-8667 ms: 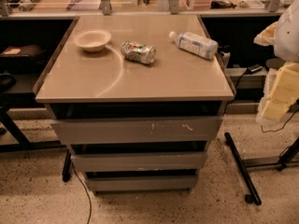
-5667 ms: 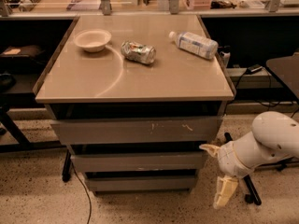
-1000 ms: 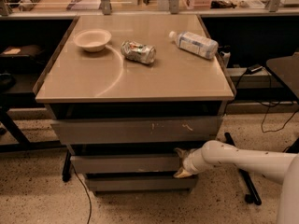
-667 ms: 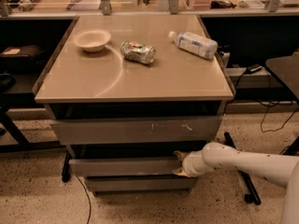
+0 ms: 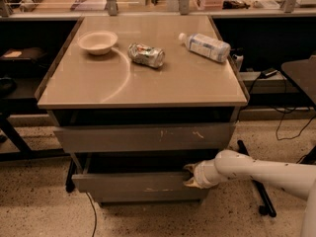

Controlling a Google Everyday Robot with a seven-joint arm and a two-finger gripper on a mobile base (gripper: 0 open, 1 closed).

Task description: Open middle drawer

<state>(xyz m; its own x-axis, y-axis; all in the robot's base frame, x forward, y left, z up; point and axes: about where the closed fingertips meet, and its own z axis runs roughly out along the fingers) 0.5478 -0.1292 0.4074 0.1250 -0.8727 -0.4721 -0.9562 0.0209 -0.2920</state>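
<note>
Under the front-right corner of the tabletop [image 5: 163,83], the gripper [image 5: 190,176] is clasping the handle-less middle drawer [image 5: 133,181] by its edge

The robot has one long white arm [image 5: 269,173]. It comes in from the right side, low in the view, and lies almost flat, pointing left. The arm is thick and round, with small dark specks on it. Near its end there is a rounded bump, like a knuckle. After the bump comes a short wrist [image 5: 206,174] with pale rings around it. The gripper [image 5: 189,176] sits at the very tip, low down and a bit right of the middle. It is cream colored and touches the right end of the middle drawer [image 5: 128,182].
</note>
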